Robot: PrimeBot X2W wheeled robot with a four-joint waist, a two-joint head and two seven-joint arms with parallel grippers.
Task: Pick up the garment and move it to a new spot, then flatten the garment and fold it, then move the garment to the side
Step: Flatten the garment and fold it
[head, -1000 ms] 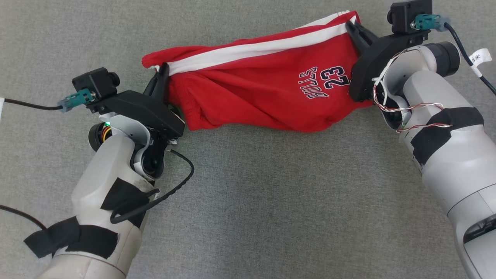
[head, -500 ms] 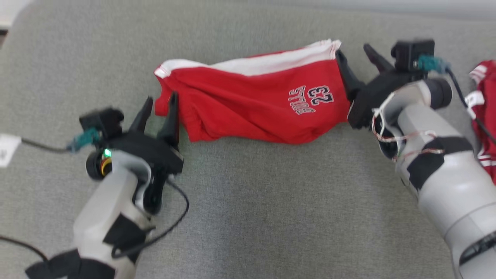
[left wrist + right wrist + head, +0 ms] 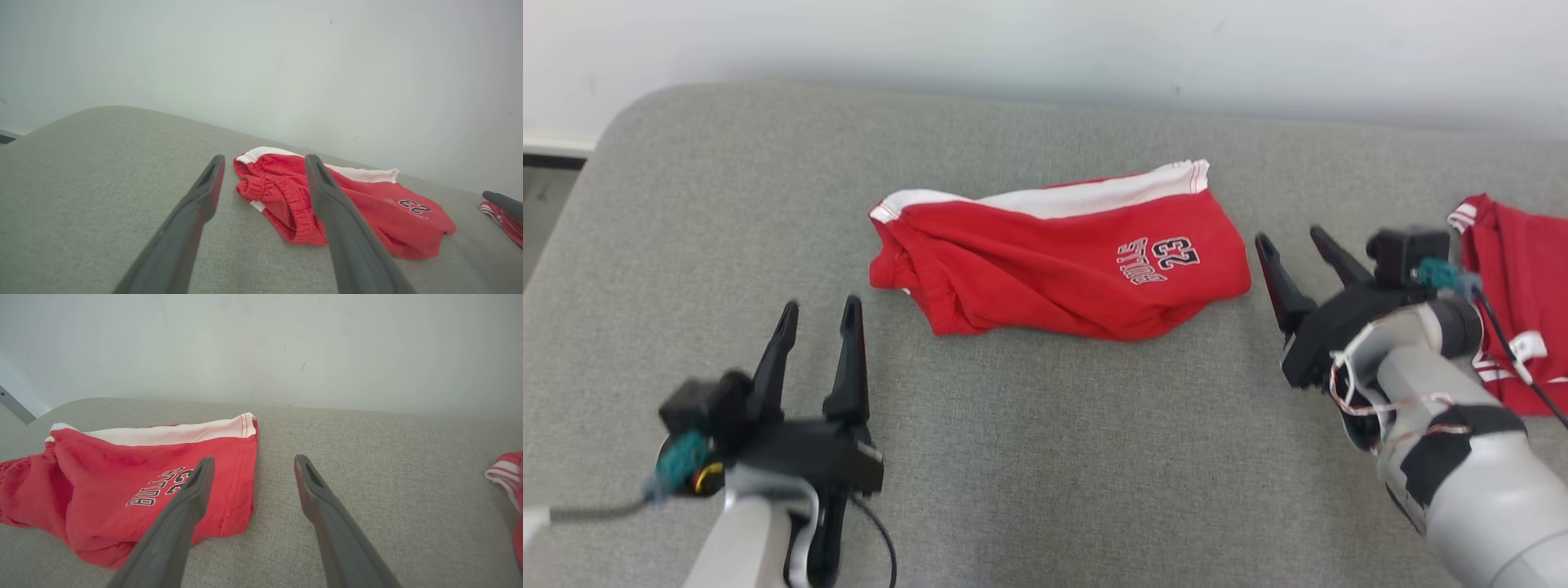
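Note:
The garment (image 3: 1062, 261) is a pair of red shorts with a white band and "BULLS 23" print, lying folded on the grey surface (image 3: 1054, 457) toward the back middle. It also shows in the left wrist view (image 3: 367, 208) and the right wrist view (image 3: 135, 473). My left gripper (image 3: 818, 310) stands open at the lower left, well short of the garment's left end, holding nothing. Just off the garment's right end, my right gripper (image 3: 1290, 238) is open and empty too.
A second red and white garment (image 3: 1515, 294) lies at the right edge, beside my right forearm. A pale wall (image 3: 1045, 49) runs behind the grey surface, whose rounded left corner (image 3: 613, 122) drops to the floor.
Both grippers have let go of the garment and drawn back toward me with their jaws spread. The garment now rests on the surface. The head camera has tilted up, bringing the wall into view.

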